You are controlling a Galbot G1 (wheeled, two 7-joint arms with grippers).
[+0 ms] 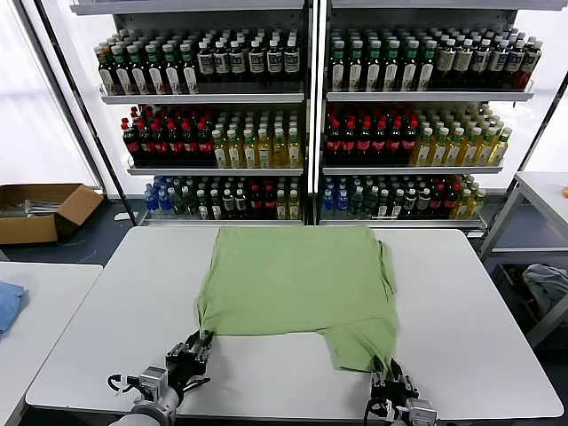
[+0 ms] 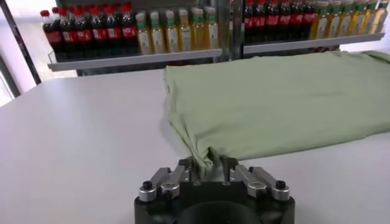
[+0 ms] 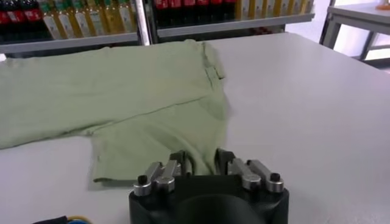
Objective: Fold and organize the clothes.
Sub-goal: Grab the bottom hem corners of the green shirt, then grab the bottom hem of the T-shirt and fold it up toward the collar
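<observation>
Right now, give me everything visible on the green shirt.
The light green shirt looks like soft cotton and lies flat on the white table, partly folded, with a flap hanging toward the near right corner. The left tool is closing on its near left corner; the right tool is closing on the flap's near edge.

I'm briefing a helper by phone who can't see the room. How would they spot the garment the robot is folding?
On the white table in front of the drink shelves, look at the middle. The light green shirt lies spread there, its near corners at the two end effectors; the other cloths are blue, on a side table, and grey, below the right side table.
</observation>
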